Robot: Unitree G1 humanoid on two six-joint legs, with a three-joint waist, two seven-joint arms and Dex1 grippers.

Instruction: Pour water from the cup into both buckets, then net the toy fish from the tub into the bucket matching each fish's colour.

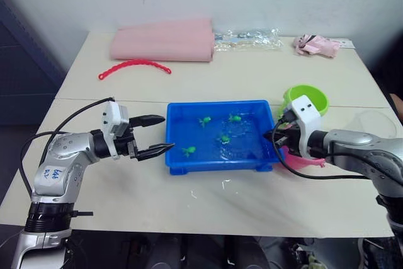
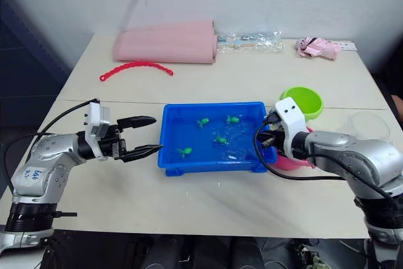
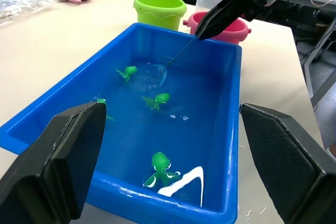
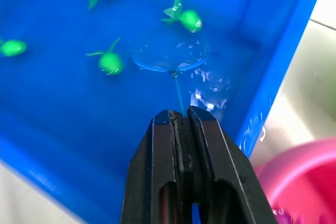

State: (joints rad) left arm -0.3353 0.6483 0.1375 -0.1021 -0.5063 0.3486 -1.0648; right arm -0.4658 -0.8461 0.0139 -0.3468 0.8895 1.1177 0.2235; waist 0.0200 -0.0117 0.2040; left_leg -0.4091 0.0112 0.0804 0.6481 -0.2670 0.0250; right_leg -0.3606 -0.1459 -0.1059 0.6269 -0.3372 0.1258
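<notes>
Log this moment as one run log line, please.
phase: netting | right gripper: shut on thin net handle, blue-rimmed hoop net dipped in blue plastic tub | left gripper: open, empty | green toy fish: four in tub

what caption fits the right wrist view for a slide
Right end effector shut on the net, hoop dipped among green toy fish in the tub.

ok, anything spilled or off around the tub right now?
Small spill: water drops on the table beside the near edge of the tub and its right-hand corner. Otherwise nothing stands out: four green fish float inside and the right tool holds the net in the water.
</notes>
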